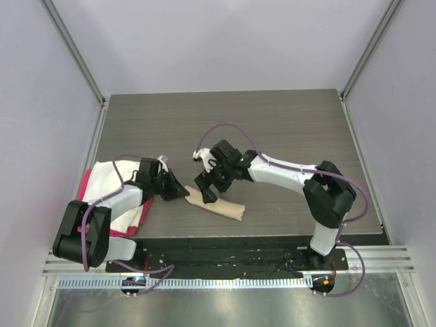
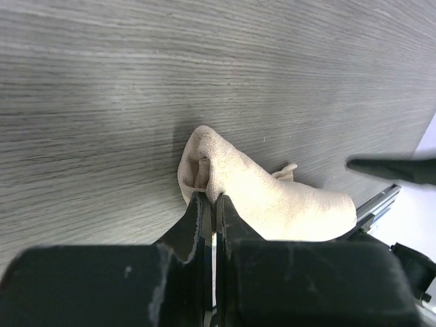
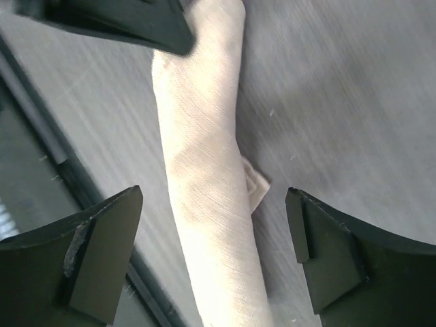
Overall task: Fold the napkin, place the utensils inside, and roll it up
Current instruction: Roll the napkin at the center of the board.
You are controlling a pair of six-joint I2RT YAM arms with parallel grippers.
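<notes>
- left gripper closed tight, both fingers pressed together, tips against the left end of the napkin; can't tell if any cloth is nipped between them
- right gripper wide open, over the roll near that same left end, one finger on each side of the roll, neither one touching the cloth
- the two grippers are near each other; the left one's dark tip shows at the top of the right wrist view, over the roll's end
- one right finger pokes in at the right edge of the left wrist view, above the roll
- napkin is rolled into a tight beige tube, lying flat on the table near the front edge, about mid-width, slanting from upper left to lower right in the top view
- the roll's left end shows loose curled folds in the left wrist view
- small corner flap sticks out from the roll's far side, flat on the table
- table is dark grey wood grain
- white cloth lies on a pink-red cloth by the table's left edge, partly under the left arm, apart from the roll
</notes>
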